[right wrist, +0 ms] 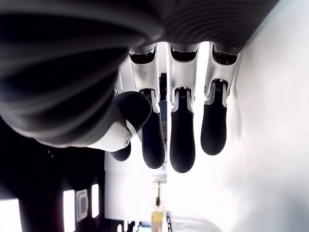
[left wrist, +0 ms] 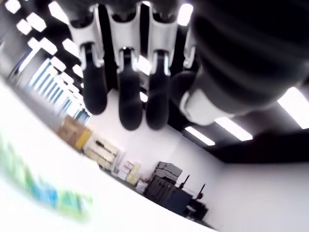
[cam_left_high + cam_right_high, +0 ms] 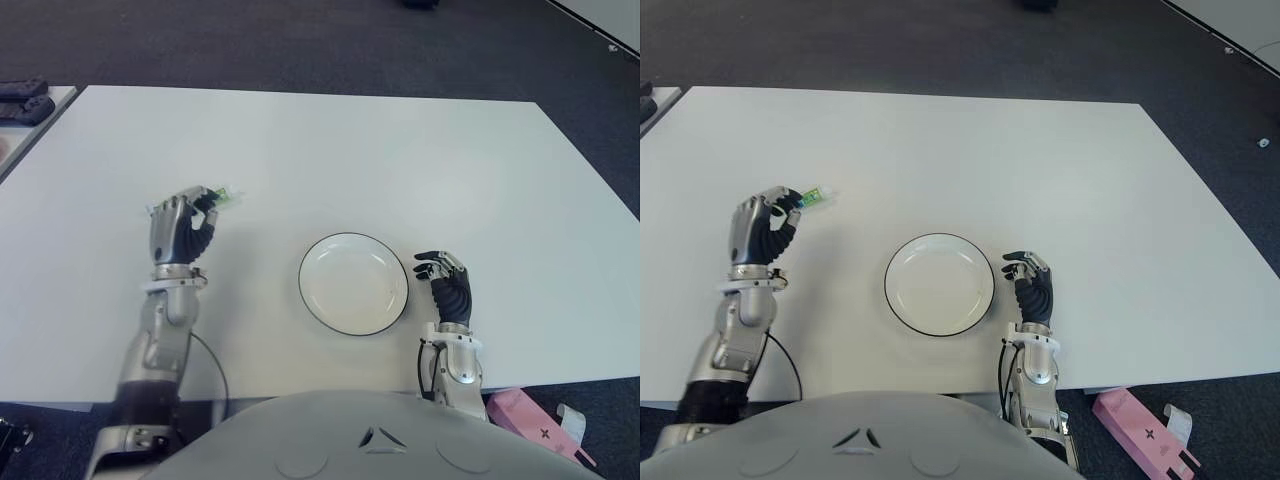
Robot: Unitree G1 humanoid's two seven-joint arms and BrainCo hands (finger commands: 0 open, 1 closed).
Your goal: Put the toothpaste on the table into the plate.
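Left hand (image 3: 182, 228) at the toothpaste tube (image 3: 226, 200); plate (image 3: 353, 283) bare.

Eye views: the small green-and-white tube pokes out past the left fingertips (image 3: 788, 205), above the white table (image 3: 400, 160) — whether the fingers actually pinch it, I cannot tell. Left wrist view shows what the eye views hide: dark-padded fingers (image 2: 129, 104) only loosely curled, a blurred green-blue smear (image 2: 43, 191) apart from them. Right hand (image 3: 447, 285) sits just right of the round, glossy, black-rimmed plate — fingers (image 1: 182, 140) relaxed, holding nothing.
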